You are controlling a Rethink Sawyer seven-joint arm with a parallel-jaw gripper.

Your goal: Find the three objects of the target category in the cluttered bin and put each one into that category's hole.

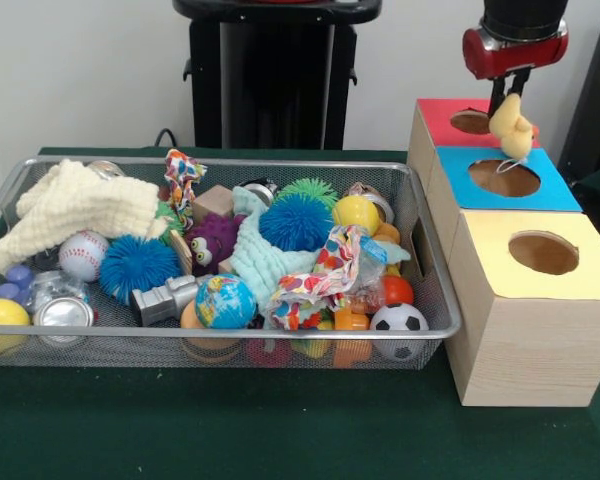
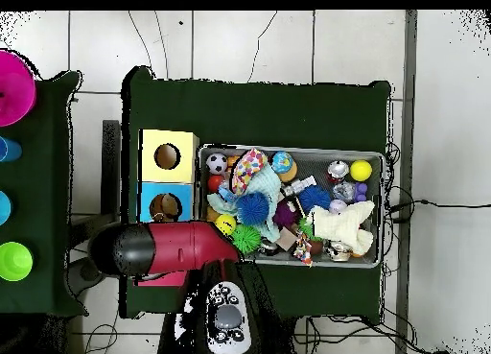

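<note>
My gripper [image 1: 510, 100] hangs at the upper right of the front view, shut on a small yellow plush toy [image 1: 511, 128]. The toy dangles with its white tag just over the far rim of the blue box's hole [image 1: 504, 178], in front of the red box's hole [image 1: 470, 122]. A yellow-topped box [image 1: 580, 268] with an open hole [image 1: 543, 253] stands nearest the camera. In the overhead view the red arm [image 2: 173, 249] covers the gripper and the red box; the blue box [image 2: 144, 204] and yellow box [image 2: 146, 156] show beside the bin.
The wire bin [image 1: 220, 335] holds a cream cloth [image 1: 75, 205], baseball [image 1: 83, 255], blue spiky balls [image 1: 295, 222], a purple plush [image 1: 212, 240], globe ball [image 1: 225, 302], soccer ball [image 1: 398, 320] and a can [image 1: 65, 315]. Coloured cups, one pink [image 2: 11, 86], stand on a side table.
</note>
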